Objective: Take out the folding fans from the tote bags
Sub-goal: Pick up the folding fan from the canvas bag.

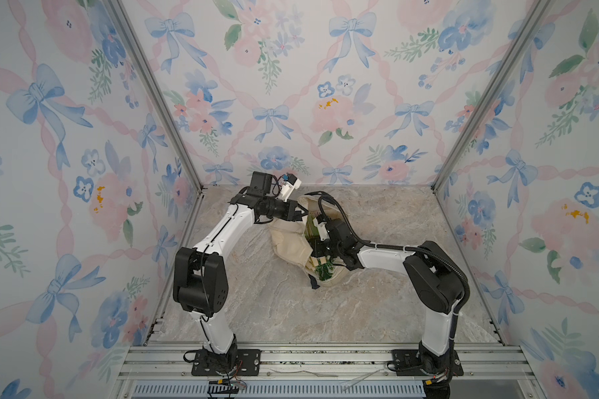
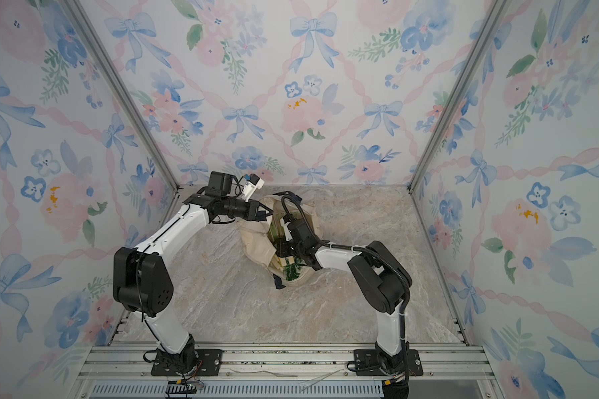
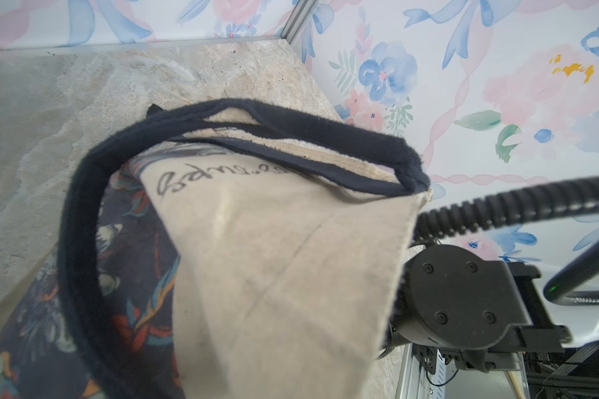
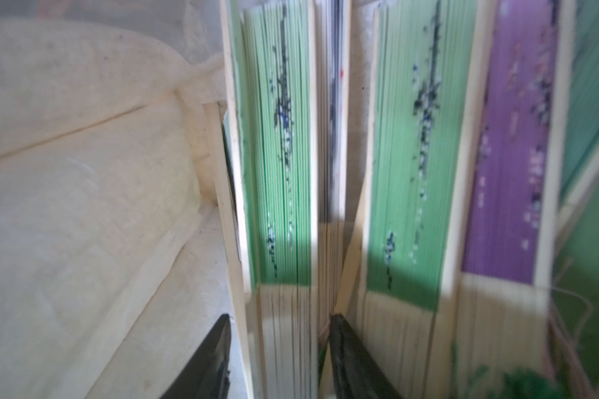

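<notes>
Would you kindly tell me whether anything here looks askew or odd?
Nothing is spilled. The bag, pinched by the left gripper, sags crumpled; inside, a pale slat leans crookedly beside the green fan that the right gripper is closing on.

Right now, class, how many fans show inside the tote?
5, side by side in the tote: a green fan between the right gripper's fingers, a thin dark fan, a second green fan, a purple fan, a teal fan. More may be hidden.

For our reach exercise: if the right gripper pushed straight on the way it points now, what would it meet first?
The green fan between the right gripper's fingers; sliding along it, it would probably reach the bag's inner cloth, though depth is unclear.
</notes>
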